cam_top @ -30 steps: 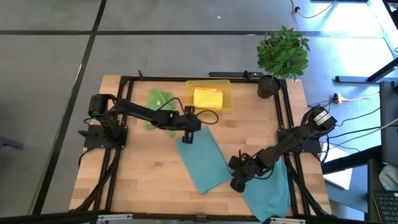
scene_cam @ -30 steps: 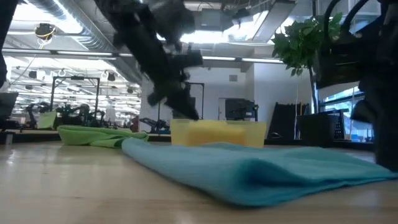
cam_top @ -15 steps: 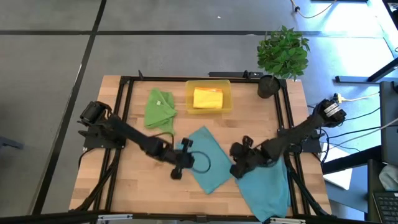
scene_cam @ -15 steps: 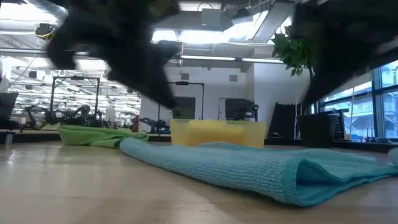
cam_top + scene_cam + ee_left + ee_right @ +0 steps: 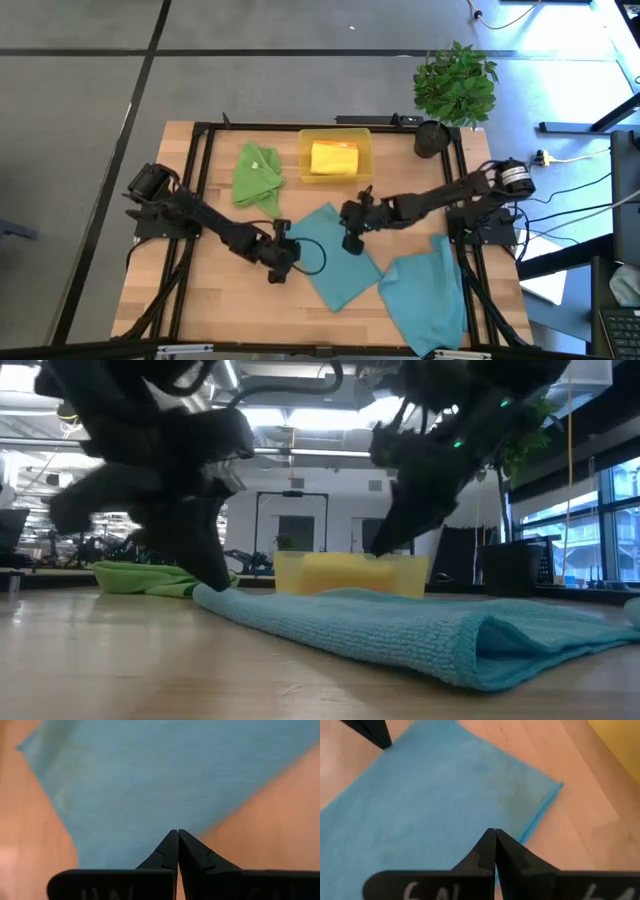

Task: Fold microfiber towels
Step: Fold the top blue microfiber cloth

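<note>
A teal-blue towel (image 5: pixel 337 258) lies folded in the middle of the table, with its folded edge (image 5: pixel 480 645) toward the near left. My left gripper (image 5: pixel 281 264) is shut, its tip down at the towel's left edge (image 5: pixel 215 588). My right gripper (image 5: pixel 352 242) is shut and hovers above the towel's far right edge (image 5: pixel 540 807), clear of it in the low view. A second teal-blue towel (image 5: pixel 428 292) lies at the near right. A green towel (image 5: pixel 257 172) lies bunched at the far left. A yellow towel (image 5: pixel 334 158) sits in the tray. My left gripper's shut fingertips (image 5: pixel 177 832) point down over the folded teal-blue towel, close to its left edge (image 5: pixel 65 827). I cannot tell whether they touch the cloth.
The translucent yellow tray (image 5: pixel 363 150) stands at the far middle. A potted plant (image 5: pixel 452 88) stands at the far right corner. A black frame (image 5: pixel 200 135) runs round the table. Bare wood (image 5: pixel 220 290) shows at the near left.
My left gripper has swung from beside the tray toward the near edge and come down at the folded towel's left edge. My right gripper has gone from the near right toward the far left, rising a little, to above the towel's far right edge. Both have stayed shut.
</note>
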